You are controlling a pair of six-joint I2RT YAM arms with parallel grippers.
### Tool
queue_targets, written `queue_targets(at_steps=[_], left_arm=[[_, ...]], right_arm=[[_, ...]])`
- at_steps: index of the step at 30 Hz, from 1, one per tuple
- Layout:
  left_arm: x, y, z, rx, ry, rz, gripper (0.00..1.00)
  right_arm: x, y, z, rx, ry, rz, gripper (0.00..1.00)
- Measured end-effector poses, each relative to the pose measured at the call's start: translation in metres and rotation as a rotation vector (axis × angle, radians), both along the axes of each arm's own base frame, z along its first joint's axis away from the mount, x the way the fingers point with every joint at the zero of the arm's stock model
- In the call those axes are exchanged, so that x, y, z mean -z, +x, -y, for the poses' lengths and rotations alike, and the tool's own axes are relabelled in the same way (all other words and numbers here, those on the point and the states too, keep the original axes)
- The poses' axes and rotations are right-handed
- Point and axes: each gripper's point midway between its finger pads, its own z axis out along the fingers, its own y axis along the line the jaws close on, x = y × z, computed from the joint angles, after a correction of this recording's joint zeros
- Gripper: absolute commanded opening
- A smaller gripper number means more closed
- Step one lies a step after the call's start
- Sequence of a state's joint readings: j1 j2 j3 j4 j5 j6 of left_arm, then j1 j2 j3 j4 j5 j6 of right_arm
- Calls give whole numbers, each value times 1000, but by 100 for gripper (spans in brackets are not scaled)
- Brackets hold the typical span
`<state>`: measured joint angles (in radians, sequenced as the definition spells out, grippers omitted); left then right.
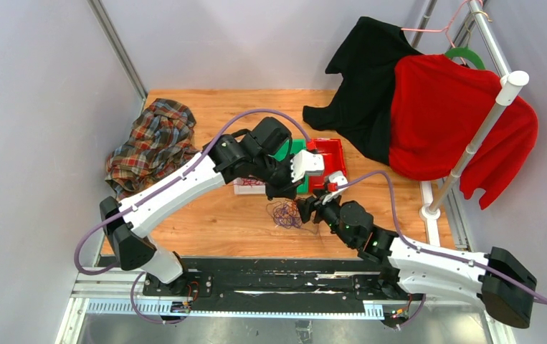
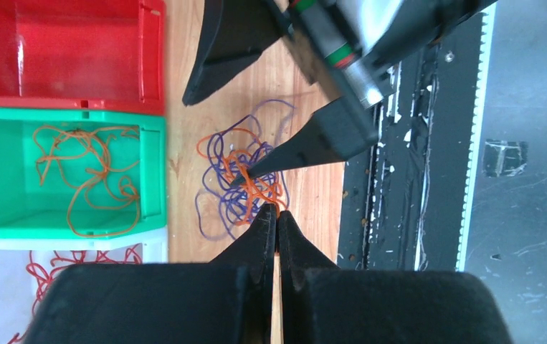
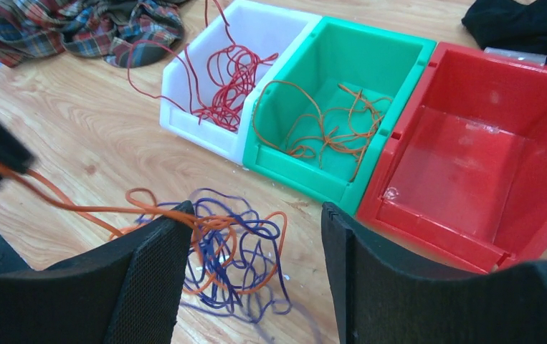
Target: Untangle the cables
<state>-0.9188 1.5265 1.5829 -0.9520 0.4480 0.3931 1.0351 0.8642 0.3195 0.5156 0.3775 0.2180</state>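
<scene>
- Nearest us, the left gripper (image 2: 277, 215) is clenched on an orange strand (image 3: 77, 204) at the near edge of the tangle (image 3: 234, 251), its fingertips pressed together on the wire.
- That strand runs fairly taut and nearly level, leading out of the knot towards the left gripper; its long axis lies across the right gripper's line of approach.
- The right gripper (image 3: 256, 211) stands released, jaws wide, with the tangle on the table (image 3: 77, 143) between and just beyond them; one finger already touches the orange strand where it enters the knot.
- We judge the right arm better placed to pin the purple cable (image 3: 213, 276) loops while the left draws the orange one away.
- Beyond lie the white bin (image 3: 198, 136) with red cables (image 3: 227, 86), the green bin (image 3: 299, 179) with orange cables (image 3: 327, 132), then the red bin (image 3: 428, 229).
- Farthest, a plaid shirt (image 3: 77, 21) lies crumpled.
</scene>
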Motion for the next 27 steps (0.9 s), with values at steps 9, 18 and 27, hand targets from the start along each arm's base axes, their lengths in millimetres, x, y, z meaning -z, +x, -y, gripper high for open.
queue_targets(at_steps=[9, 18, 27], left_arm=[[-41, -10, 1, 37, -86, 21, 0], [-97, -9, 0, 49, -173, 111, 0], [-166, 7, -15, -8, -247, 319, 1]], right_arm=[[25, 3, -16, 23, 18, -47, 59], [83, -10, 2, 96, -21, -138, 53], [100, -29, 21, 167, 58, -195, 49]])
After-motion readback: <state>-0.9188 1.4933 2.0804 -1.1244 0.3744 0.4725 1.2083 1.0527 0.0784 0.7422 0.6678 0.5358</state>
